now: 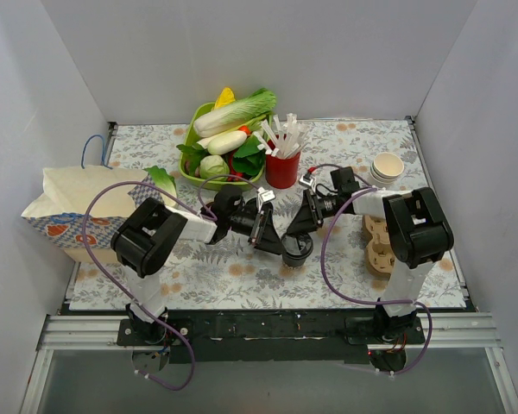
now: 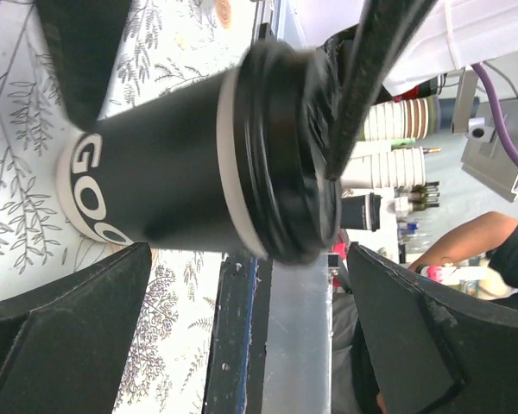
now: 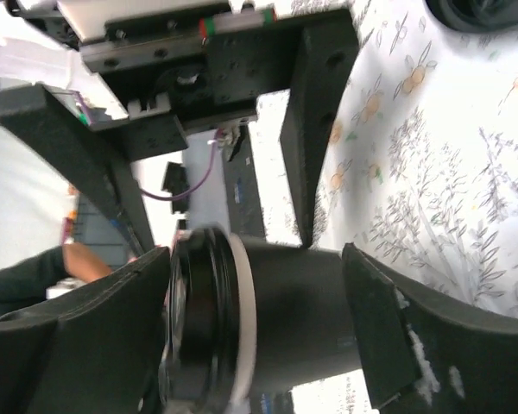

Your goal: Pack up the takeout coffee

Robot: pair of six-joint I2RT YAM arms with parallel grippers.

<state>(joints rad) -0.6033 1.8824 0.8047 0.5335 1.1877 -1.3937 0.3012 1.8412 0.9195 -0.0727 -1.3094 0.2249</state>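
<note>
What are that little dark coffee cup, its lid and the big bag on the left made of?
The cup looks like matte paper: dull dark print, white lettering. Its lid seems to be moulded black plastic, with stepped ridges and a slight sheen. The bag looks like printed white paper, creased at its folds.

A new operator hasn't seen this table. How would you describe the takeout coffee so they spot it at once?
On the floral table, find the red straw holder at the back centre. Just in front of it stands the takeout coffee: a short black cup with white lettering and a black lid, unlike the lidless white cups at the right.
</note>
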